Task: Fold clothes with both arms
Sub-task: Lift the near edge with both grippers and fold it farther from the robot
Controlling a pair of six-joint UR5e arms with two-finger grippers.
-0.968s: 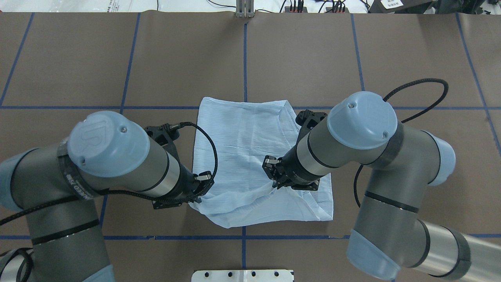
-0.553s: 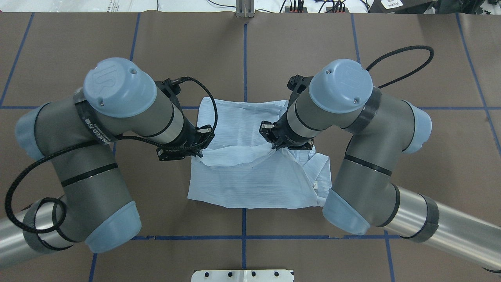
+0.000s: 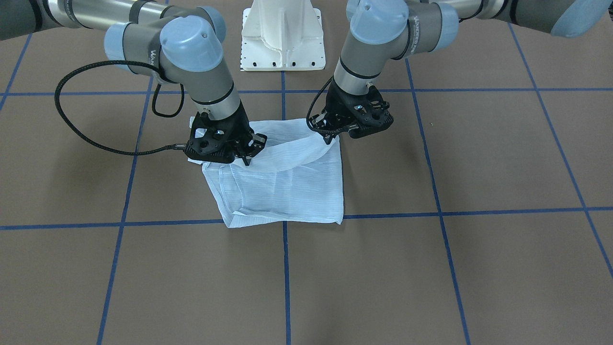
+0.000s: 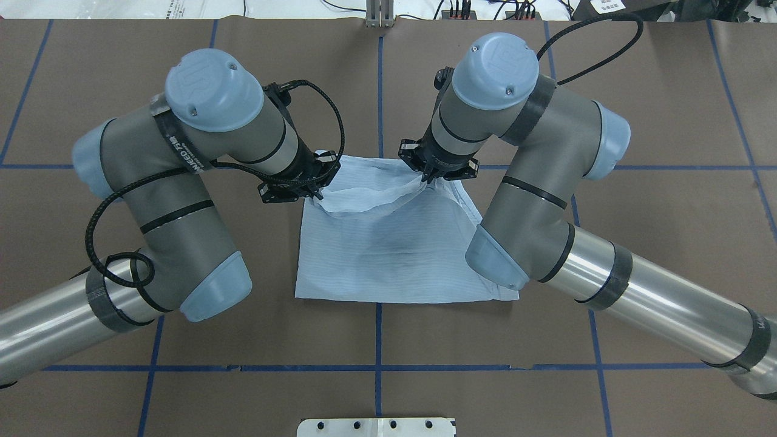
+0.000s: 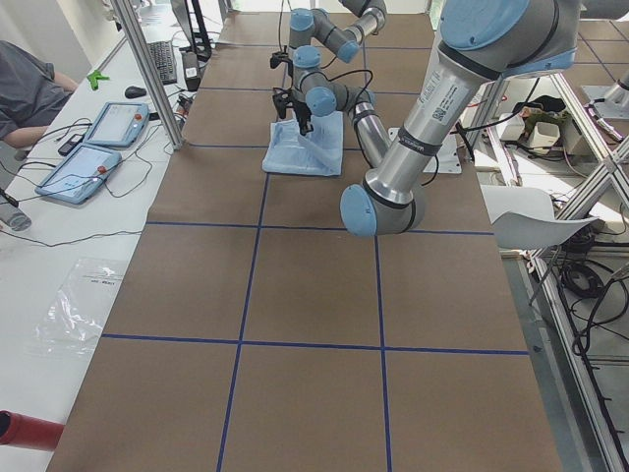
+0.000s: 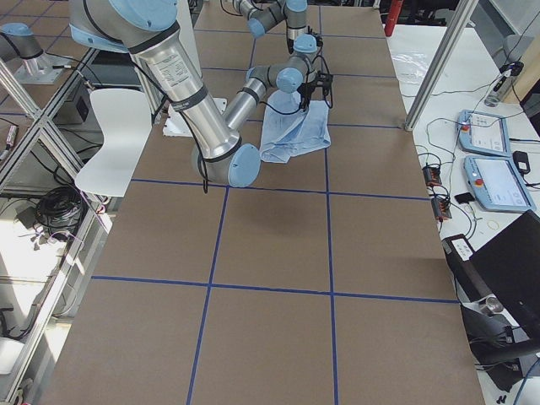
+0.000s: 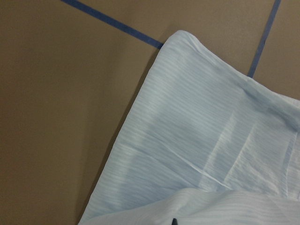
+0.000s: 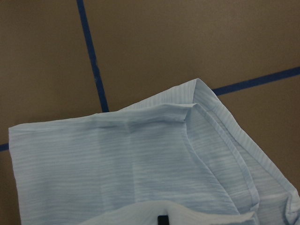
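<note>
The light blue striped shirt [image 4: 394, 261] lies in a folded rectangle at the table's middle; it also shows in the front view [image 3: 287, 191]. My left gripper [image 4: 315, 193] is shut on the shirt's left corner, and my right gripper [image 4: 430, 179] is shut on its right corner. Both hold the doubled-over edge well above the shirt, with the cloth sagging between them. In the front view the left gripper [image 3: 331, 139] is on the right and the right gripper [image 3: 246, 160] on the left. Both wrist views show the lower layer [image 7: 201, 131] [image 8: 140, 159] beneath the held cloth.
The brown table cover [image 4: 637, 109] carries a grid of blue tape lines [image 4: 377, 340]. The white pedestal base [image 3: 282, 33] stands at the robot's side of the table. Tablets [image 5: 93, 147] lie on a side desk beyond the far edge.
Both arms have moved away from the robot toward the shirt's far edge, carrying its near edge up and over the rest. That edge is still held in the air.
</note>
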